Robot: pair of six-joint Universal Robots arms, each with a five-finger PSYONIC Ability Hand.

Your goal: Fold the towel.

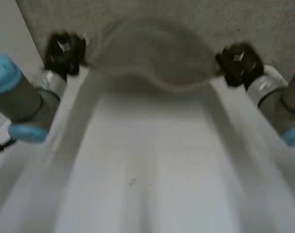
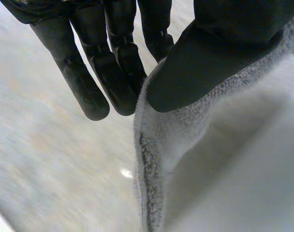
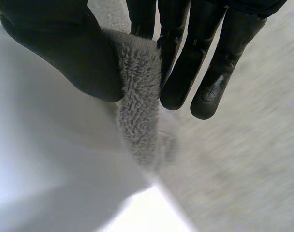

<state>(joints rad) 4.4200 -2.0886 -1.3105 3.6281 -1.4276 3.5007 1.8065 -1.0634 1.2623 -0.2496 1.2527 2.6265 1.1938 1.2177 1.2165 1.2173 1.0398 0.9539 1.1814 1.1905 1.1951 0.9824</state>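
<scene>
While pinching towel (image 1: 152, 145) at two adjacent corners, one corner each, with left hand (image 1: 65, 51) and right hand (image 1: 239, 63), note held edge raised and spread between them. Count no fold as finished: bring edge across, lay flat, release.

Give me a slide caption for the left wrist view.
Left robot hand pinches the grey towel at its edge, between thumb and straight fingers.

One towel (image 1: 157, 63), two hands: one left hand (image 1: 64, 51), one right hand (image 1: 239, 62).
</scene>
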